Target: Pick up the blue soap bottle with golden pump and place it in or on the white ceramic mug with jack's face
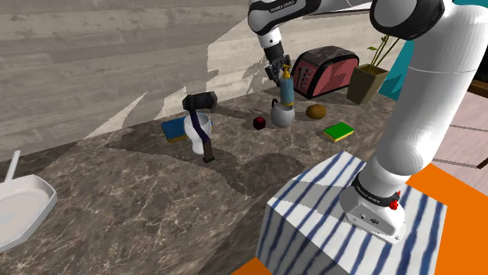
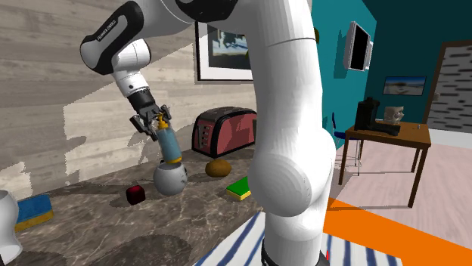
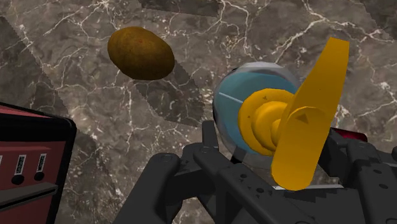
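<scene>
**Bottle at the mug, released**

Noted end effector (image 1: pixel 278 74) open around the blue soap bottle's golden pump (image 3: pixel 305 121). Cannot see the finger pads, hidden behind that pump in the wrist view. Found the bottle tilted, base down at the mouth of the pale round mug (image 2: pixel 170 178) on the marble table (image 1: pixel 141 211). Cannot tell whether resting inside or just on the rim. Cannot make out any face on the mug. Logged brown lump (image 3: pixel 140 53) and red toaster (image 3: pixel 32 165) near, the toaster cut off at the wrist view's edge.
</scene>
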Controlling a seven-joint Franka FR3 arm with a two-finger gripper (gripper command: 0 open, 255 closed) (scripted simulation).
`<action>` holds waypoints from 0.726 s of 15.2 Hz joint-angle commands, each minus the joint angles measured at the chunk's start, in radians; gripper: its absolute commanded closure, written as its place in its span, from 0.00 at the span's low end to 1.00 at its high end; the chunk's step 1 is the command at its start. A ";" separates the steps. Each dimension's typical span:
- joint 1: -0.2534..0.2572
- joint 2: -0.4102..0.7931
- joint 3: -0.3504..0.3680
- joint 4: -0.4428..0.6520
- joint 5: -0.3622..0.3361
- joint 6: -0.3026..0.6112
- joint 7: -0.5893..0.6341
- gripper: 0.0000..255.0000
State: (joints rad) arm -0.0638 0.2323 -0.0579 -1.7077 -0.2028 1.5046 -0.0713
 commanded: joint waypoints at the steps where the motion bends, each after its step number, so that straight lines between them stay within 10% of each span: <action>1: 0.001 0.001 0.001 -0.005 0.000 0.007 0.002 1.00; 7: 0.000 0.001 0.001 -0.005 0.000 0.007 0.002 1.00; 8: 0.000 0.001 0.000 -0.005 0.000 0.007 0.002 0.00; 11: 0.000 0.002 0.000 -0.004 0.000 0.007 0.002 0.00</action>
State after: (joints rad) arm -0.0637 0.2342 -0.0575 -1.7119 -0.2025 1.5116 -0.0695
